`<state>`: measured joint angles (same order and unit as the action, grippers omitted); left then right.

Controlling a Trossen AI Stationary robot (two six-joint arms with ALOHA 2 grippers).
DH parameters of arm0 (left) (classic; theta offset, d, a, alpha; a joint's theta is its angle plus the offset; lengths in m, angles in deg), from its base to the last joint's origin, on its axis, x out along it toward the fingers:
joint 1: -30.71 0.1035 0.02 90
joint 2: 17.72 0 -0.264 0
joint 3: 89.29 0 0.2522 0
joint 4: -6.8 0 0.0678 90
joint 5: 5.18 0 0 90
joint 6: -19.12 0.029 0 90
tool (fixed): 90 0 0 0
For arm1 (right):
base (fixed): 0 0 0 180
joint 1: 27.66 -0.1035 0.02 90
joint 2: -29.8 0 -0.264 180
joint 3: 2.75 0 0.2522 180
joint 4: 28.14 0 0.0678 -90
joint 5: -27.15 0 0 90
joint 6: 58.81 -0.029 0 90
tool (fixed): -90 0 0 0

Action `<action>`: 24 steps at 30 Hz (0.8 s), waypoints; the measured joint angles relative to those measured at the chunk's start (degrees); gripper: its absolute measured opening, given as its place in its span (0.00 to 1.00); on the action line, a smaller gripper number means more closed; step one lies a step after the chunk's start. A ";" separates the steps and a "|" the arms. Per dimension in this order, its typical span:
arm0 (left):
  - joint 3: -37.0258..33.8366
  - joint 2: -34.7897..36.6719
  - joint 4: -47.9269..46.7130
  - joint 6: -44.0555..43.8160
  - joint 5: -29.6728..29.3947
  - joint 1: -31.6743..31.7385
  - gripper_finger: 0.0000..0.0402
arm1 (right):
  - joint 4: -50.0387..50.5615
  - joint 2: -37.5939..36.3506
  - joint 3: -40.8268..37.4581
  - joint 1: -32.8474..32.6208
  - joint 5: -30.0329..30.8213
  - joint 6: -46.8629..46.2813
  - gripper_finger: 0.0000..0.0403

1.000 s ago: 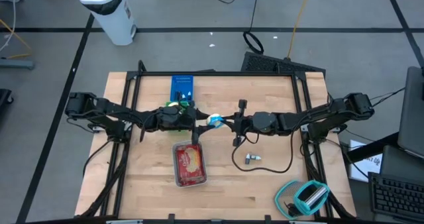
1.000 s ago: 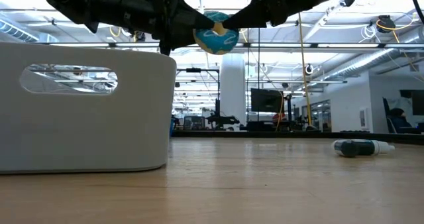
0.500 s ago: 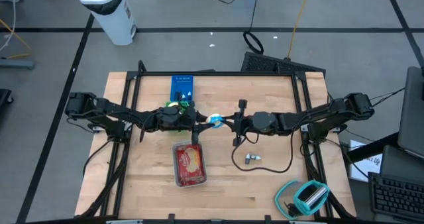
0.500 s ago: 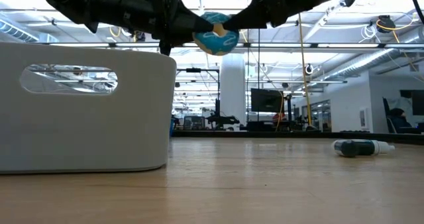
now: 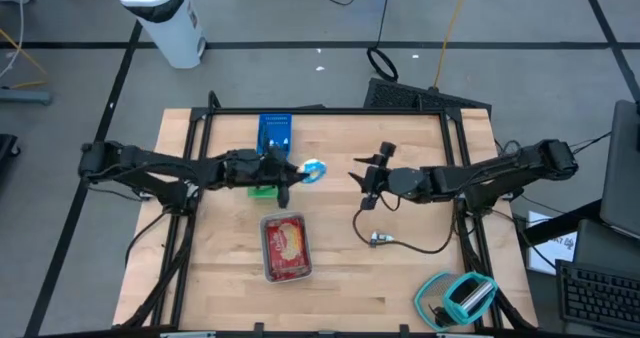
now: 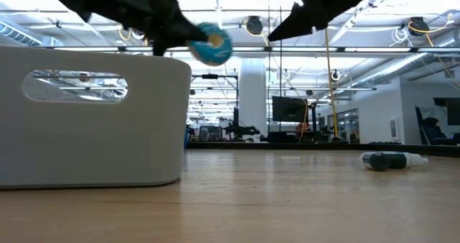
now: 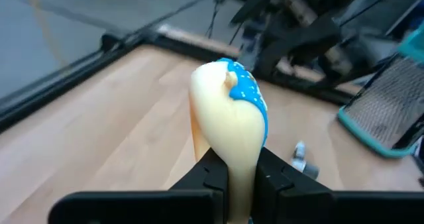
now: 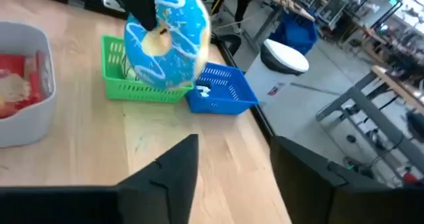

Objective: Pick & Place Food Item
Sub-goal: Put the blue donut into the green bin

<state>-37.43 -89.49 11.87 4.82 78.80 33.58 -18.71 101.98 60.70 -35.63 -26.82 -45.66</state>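
Doughnut (image 5: 313,170), ring-shaped, with blue icing and white drizzle over a pale yellow body, is pinched edge-on in my left hand (image 5: 298,173), raised well above the worktop (image 5: 420,288), just beside the green basket (image 5: 262,188). My right hand (image 5: 366,171) stands apart from it with its fingers spread and nothing between them.

Surface: pale wood planks, smooth, framed by a black metal rail. On it lie the green slatted basket, a blue slatted basket (image 5: 276,131) touching it at the far side, a grey rounded tub (image 5: 286,248) holding red-wrapped food, a small cylindrical marker (image 5: 381,239) with a dark cable looping by it, and a teal-rimmed mesh container at the near right corner.

Room: grey floor crossed by black tape lines, a white cylindrical bin (image 5: 163,18) beyond the worktop; the low view shows a bright open hall with ceiling beams and lights behind.
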 joint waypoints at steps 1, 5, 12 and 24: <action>0.00 1.92 -3.51 -0.84 0.00 0.45 0.07 | 1.41 -0.64 0.04 0.00 -0.02 -0.96 0.46; 0.00 8.48 -17.39 -3.93 -0.09 1.62 0.07 | 7.18 -3.40 -1.17 0.10 -0.05 -3.87 0.50; -0.07 16.75 -38.44 -6.32 -0.02 1.56 0.07 | 5.06 -8.47 -8.56 0.87 -0.20 -6.44 0.49; -7.60 19.98 -42.34 -10.23 -0.16 2.15 0.06 | -7.58 -10.66 -17.07 1.26 -0.71 -3.24 0.48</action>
<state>-45.02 -69.51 -30.47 -5.41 78.64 35.74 -26.29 91.31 43.63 -34.36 -27.52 -48.90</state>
